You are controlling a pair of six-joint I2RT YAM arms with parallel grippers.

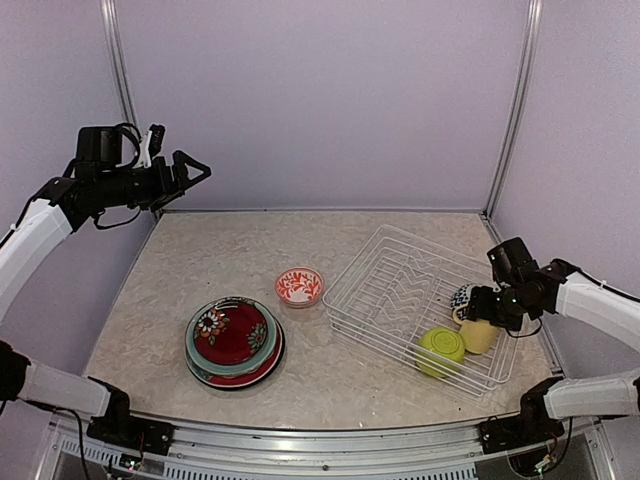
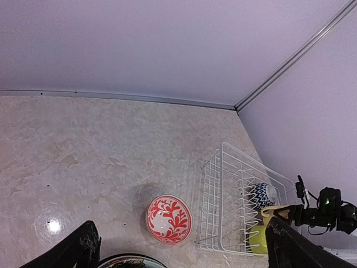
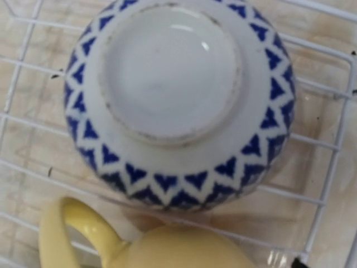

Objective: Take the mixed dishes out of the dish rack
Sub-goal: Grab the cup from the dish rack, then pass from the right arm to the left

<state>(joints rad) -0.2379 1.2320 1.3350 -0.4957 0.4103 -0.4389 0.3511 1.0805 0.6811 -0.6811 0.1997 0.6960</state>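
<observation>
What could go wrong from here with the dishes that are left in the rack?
The blue-white bowl lies upside down, foot up, so only its rounded wall is on offer; a pinch could slip. The pale yellow mug sits close beside it, and could get bumped or snagged by its handle. The dish rack is thin wire and might drag along if a dish catches.

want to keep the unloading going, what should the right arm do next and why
Probably lift the yellow mug that the right fingers have closed on out of the rack. The blue-and-white bowl lies upside down in the rack and fills the right wrist view, with the yellow mug close beside it, so a careful straight lift of the mug seems best.
</observation>
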